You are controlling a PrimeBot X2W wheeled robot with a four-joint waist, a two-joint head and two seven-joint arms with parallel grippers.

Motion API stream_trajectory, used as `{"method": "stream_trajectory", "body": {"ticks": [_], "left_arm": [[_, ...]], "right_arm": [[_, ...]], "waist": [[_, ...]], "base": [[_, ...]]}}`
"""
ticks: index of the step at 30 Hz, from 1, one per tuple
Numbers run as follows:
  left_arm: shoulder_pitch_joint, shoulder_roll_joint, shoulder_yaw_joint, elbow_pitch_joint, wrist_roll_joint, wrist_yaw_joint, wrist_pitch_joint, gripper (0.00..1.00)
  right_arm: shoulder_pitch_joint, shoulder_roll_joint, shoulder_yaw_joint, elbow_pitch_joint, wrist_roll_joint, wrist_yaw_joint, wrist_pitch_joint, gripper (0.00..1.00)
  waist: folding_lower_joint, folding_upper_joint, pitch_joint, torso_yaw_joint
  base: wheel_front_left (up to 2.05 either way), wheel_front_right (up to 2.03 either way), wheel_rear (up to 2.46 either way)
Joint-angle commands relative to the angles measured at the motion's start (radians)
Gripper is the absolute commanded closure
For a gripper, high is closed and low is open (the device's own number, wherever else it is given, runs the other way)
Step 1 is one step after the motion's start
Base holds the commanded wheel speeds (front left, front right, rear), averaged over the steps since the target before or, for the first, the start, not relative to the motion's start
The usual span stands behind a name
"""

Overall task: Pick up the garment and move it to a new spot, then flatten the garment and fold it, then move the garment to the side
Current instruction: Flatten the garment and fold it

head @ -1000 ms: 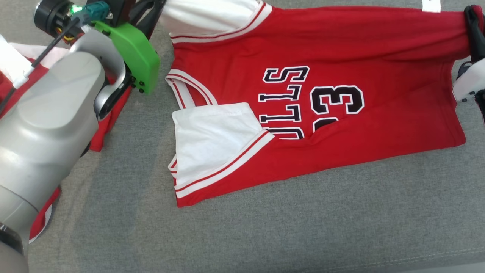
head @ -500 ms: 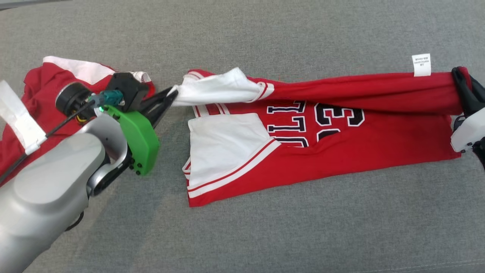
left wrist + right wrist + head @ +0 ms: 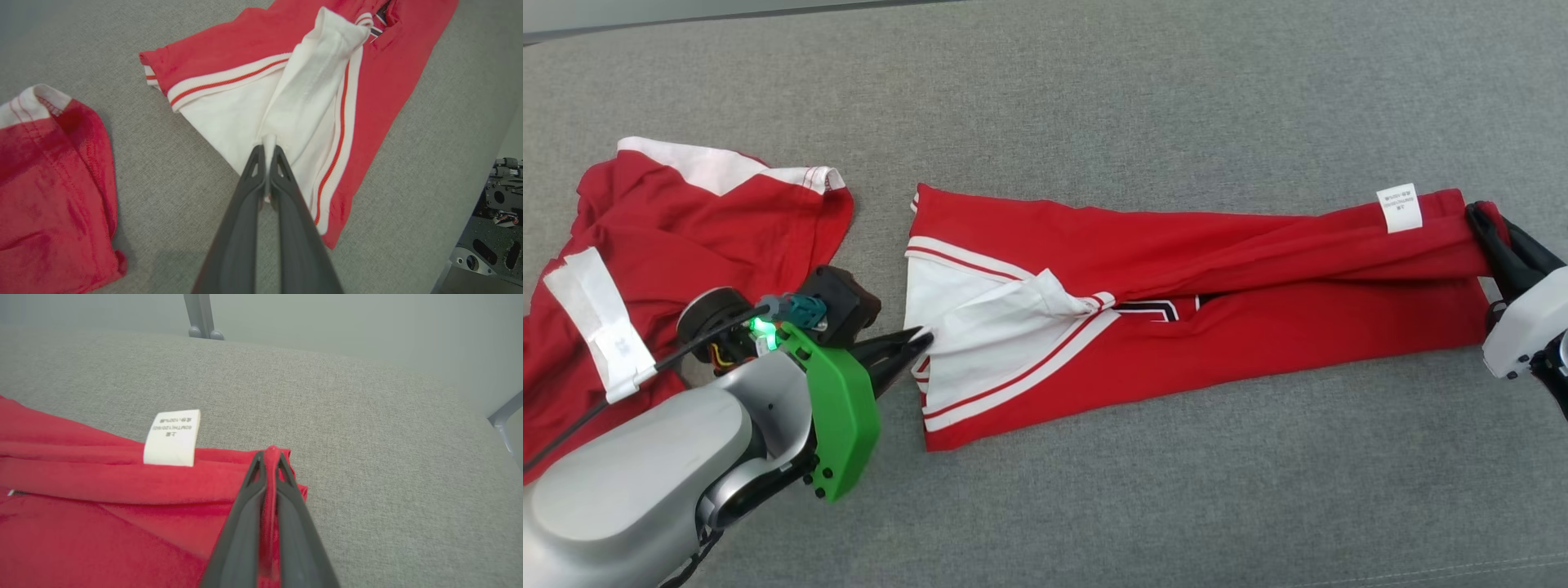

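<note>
Soft red jersey [image 3: 1258, 351] folded long, coarse grey cloth [image 3: 1094, 506] beneath.

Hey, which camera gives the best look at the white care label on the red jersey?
The right wrist view: the care label is large and close there, at the folded edge of the red jersey, with its print visible. The head view shows it small, near the jersey's right end, print unreadable.
</note>
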State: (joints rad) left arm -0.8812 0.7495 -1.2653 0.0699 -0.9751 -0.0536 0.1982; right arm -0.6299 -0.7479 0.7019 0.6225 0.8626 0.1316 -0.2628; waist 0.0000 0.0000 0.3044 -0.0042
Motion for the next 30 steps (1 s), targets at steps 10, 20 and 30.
{"method": "stream_trajectory", "body": {"ticks": [10, 20, 30], "left_arm": [[0.06, 0.035, -0.007, -0.063, -0.042, -0.021, 0.073, 1.0], [0.103, 0.025, -0.01, -0.075, -0.07, -0.033, 0.108, 0.96], [0.14, -0.01, 0.008, -0.047, -0.066, 0.002, 0.038, 0.0]], "right_arm": [[0.021, -0.078, 0.105, -0.031, 0.077, -0.002, -0.003, 1.0], [0.038, -0.116, 0.216, -0.044, 0.208, -0.002, 0.024, 0.64], [0.005, -0.189, 0.281, -0.06, 0.304, -0.002, 0.029, 0.0]], "waist": [[0.0, 0.0, -0.018, -0.019], [0.0, 0.0, -0.046, -0.038], [0.0, 0.0, -0.075, -0.051]], "base": [[0.0, 0.0, 0.0], [0.0, 0.0, 0.0], [0.0, 0.0, 0.0]]}}
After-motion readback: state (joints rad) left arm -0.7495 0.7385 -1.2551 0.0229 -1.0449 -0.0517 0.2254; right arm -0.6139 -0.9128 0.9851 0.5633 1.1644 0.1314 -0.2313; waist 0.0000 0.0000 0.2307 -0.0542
